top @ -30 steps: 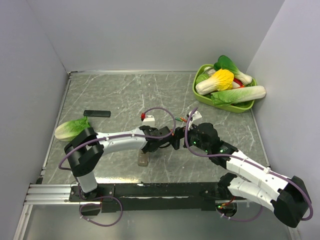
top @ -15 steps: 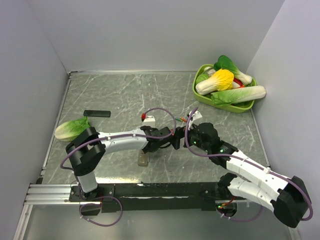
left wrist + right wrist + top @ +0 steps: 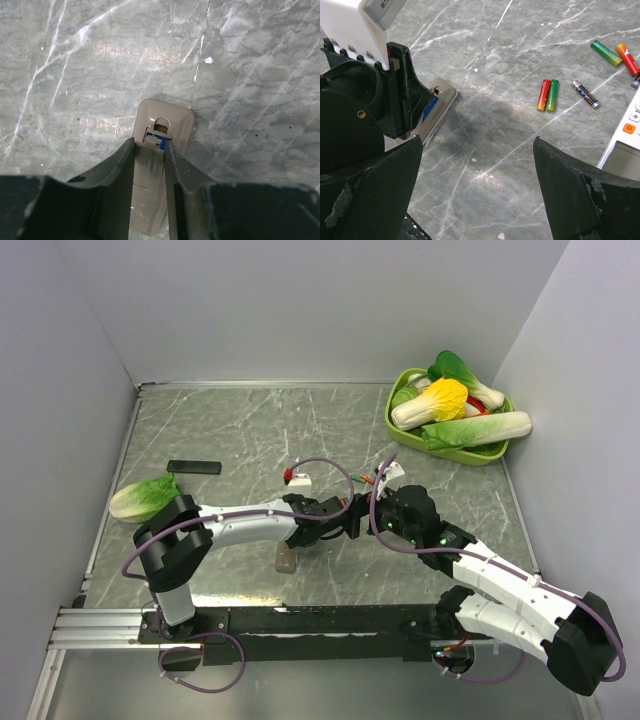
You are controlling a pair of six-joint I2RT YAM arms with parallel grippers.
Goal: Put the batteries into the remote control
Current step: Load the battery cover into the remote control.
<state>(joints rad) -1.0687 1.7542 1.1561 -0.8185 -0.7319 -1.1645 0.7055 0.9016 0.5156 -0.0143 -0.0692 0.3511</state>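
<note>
The remote control [image 3: 170, 117] lies back-up on the marble table, a sliver of its blue recess [image 3: 158, 143] showing. My left gripper [image 3: 149, 145] is shut on a narrow beige strip over that back, apparently the battery cover [image 3: 149, 185]. It also shows in the right wrist view [image 3: 402, 95], on the remote [image 3: 442, 95]. Several batteries [image 3: 547, 95] lie loose beyond: a red-and-green pair, a dark one [image 3: 585, 94], a green one [image 3: 606, 53] and an orange one [image 3: 627, 59]. My right gripper [image 3: 477, 150] is wide open and empty above bare table, near the remote.
A white device with a screen and an orange button [image 3: 625, 140] lies beside the batteries. A black bar [image 3: 194, 467] and a lettuce leaf [image 3: 145, 497] lie to the left. A green basket [image 3: 392, 420] of vegetables stands at the far right. A beige end [image 3: 286, 558] shows under the left forearm.
The left arm has shifted slightly, its white camera mount with the red plug moving along with it. Its gripper stays over the slim remote. The right arm has not moved.
</note>
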